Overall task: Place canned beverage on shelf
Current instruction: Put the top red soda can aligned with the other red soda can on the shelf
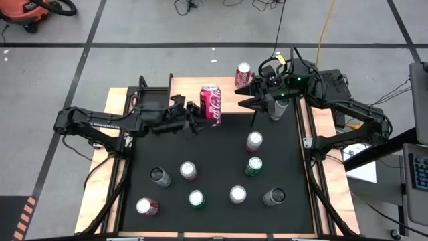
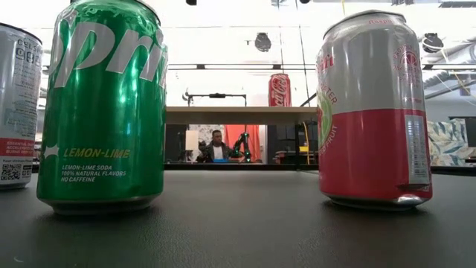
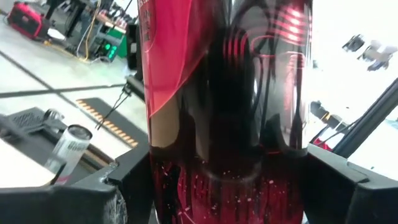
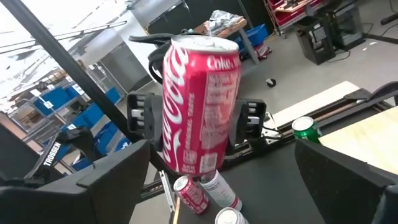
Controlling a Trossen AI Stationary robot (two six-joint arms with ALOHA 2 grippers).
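My left gripper is shut on a red Coca-Cola can, held in the air by the near edge of the light-wood shelf at the table's far side. The right wrist view shows this can nearly upright. A second red can stands on its base on the shelf top, and the low view shows it too. My right gripper hovers open just to the right of the held can, pointing at it, with nothing between its fingers. My left gripper pinches the Coca-Cola can's round side wall, about mid-height to the lower half, between its two fingers. The fingers come level from the table's left. The can is lifted clear, top up, tilted slightly.
Several cans stand upright on the black table, among them one and another. A grey can stands under my right arm. A green Sprite can and a pink-and-grey can stand near the front edge. A person sits far behind.
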